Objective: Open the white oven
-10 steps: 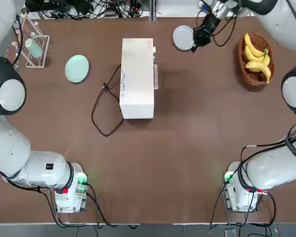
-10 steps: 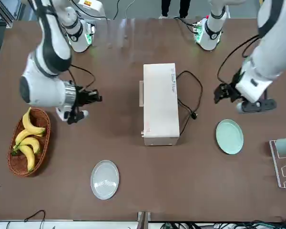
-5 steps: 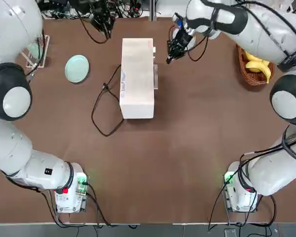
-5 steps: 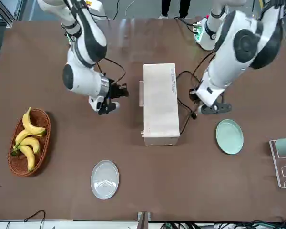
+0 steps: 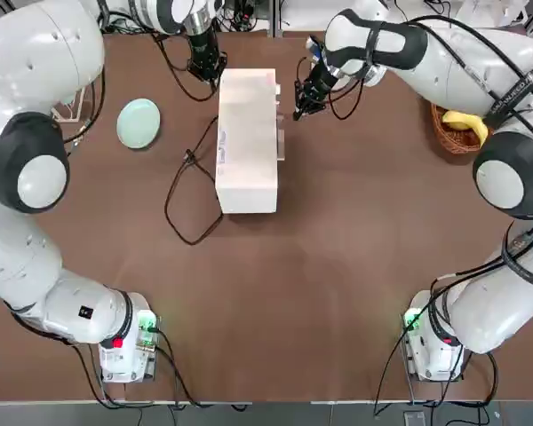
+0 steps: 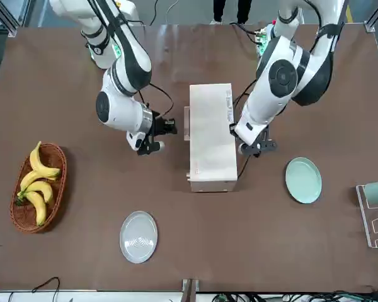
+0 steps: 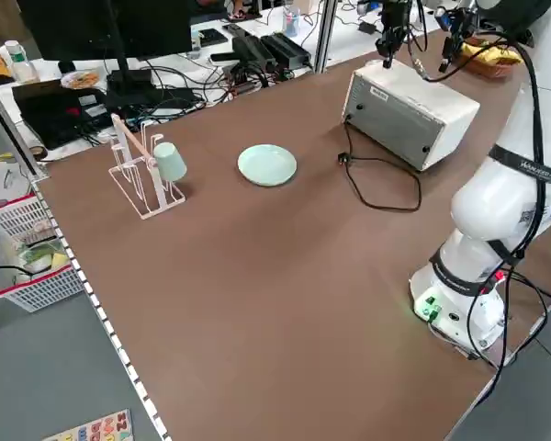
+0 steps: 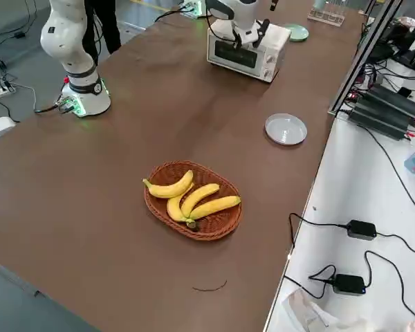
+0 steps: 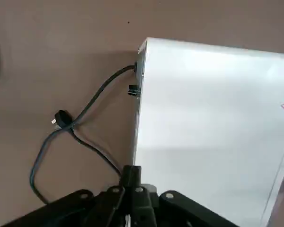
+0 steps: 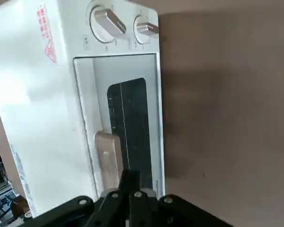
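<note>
The white oven [image 5: 247, 140] lies in the middle of the table's far half with its door closed. The right wrist view shows the glass door [image 10: 132, 127], its bar handle [image 10: 107, 158] and two knobs [image 10: 107, 21]. My right gripper [image 5: 302, 103] hovers just off the door side, fingers shut, empty; the front view has it as gripper [image 6: 164, 128]. My left gripper [image 5: 210, 69] is shut and empty at the oven's back far corner, above the black cord [image 9: 85, 111]. Its wrist view looks down on the oven's white top [image 9: 208, 123].
The power cord [image 5: 185, 191] loops on the table behind the oven. A green plate [image 5: 139, 122] lies to the left and a grey plate [image 6: 138, 236] to the right of the oven. A banana basket [image 6: 36, 185] is at the right. A rack with a cup [image 7: 149, 170] stands far left.
Both arms swung in toward the oven. The right gripper came from the grey plate to the door side. The left gripper came from near the green plate to the oven's back corner.
</note>
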{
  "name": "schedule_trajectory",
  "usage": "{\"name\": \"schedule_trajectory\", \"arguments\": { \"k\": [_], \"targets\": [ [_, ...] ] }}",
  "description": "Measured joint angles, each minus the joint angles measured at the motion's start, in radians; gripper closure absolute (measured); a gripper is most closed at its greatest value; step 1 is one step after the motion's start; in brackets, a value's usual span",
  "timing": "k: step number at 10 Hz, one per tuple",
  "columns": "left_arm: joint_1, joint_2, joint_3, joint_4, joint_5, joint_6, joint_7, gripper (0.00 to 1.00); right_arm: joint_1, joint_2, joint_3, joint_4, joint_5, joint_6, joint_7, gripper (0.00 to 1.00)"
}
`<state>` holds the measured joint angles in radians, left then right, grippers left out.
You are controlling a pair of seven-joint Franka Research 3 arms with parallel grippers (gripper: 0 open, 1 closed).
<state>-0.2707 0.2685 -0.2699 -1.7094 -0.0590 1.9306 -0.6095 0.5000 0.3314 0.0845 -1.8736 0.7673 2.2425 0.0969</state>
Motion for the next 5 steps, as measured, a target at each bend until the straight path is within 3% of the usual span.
{"name": "schedule_trajectory", "arguments": {
  "k": [2, 5],
  "targets": [
    [0.0, 0.016, -0.017, -0.038, -0.011, 0.088, -0.02, 0.99, 0.001, 0.015, 0.024, -0.001, 0.017, 0.025, 0.0, 0.98],
    [-0.016, 0.032, -0.026, -0.061, -0.012, 0.113, -0.041, 0.99, 0.003, 0.017, 0.05, -0.006, 0.032, 0.026, 0.0, 0.98]
  ]
}}
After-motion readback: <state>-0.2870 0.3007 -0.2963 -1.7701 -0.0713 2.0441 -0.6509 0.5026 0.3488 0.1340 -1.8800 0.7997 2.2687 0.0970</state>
